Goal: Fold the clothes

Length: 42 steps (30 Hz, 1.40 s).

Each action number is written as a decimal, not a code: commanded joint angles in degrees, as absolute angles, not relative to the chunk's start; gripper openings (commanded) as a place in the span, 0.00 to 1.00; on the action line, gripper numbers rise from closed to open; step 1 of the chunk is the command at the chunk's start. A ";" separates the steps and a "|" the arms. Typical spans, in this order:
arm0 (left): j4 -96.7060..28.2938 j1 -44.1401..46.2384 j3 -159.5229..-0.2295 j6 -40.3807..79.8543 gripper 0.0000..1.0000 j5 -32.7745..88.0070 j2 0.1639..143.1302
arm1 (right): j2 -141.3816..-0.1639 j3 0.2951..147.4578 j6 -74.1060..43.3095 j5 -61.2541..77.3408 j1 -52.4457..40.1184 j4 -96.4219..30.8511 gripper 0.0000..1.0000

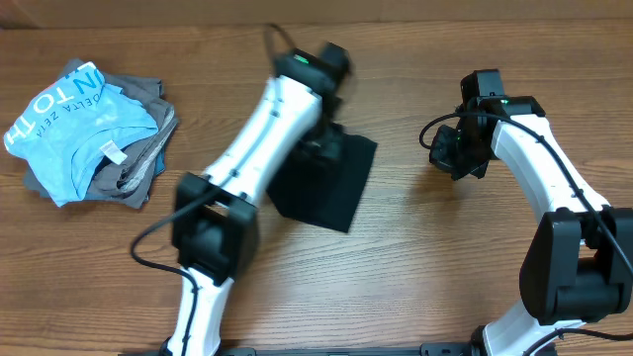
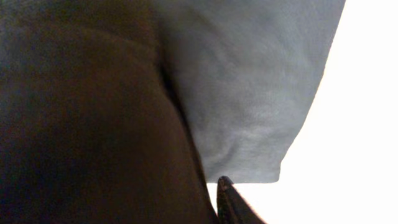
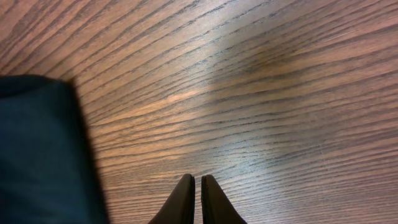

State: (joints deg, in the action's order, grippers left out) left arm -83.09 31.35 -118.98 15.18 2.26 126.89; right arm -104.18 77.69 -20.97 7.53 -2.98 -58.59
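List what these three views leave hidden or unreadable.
- Overhead: the left claw is hidden under its own arm; open or shut cannot be told.
- Overhead: the black T-shirt is partly covered by that arm.
- Left wrist: dark cloth fills the frame, blurred; any grip is unclear.
- Overhead: lettering on the light blue shirt is partly folded away.

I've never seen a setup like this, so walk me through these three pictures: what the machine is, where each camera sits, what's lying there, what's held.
Two white robot arms work at a wooden table. One picture looks down from above; the other two come from cameras on each wrist. A folded black T-shirt lies mid-table, a pile of other clothes at the far left. The left pincer is over the shirt, its view filled by cloth; whether it grips is unclear. The right pincer is shut, empty, above bare wood.
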 commanded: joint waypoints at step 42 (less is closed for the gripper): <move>-90.52 24.64 -131.33 13.37 0.24 10.55 129.64 | -102.85 78.83 -20.58 13.63 9.17 -59.83 0.04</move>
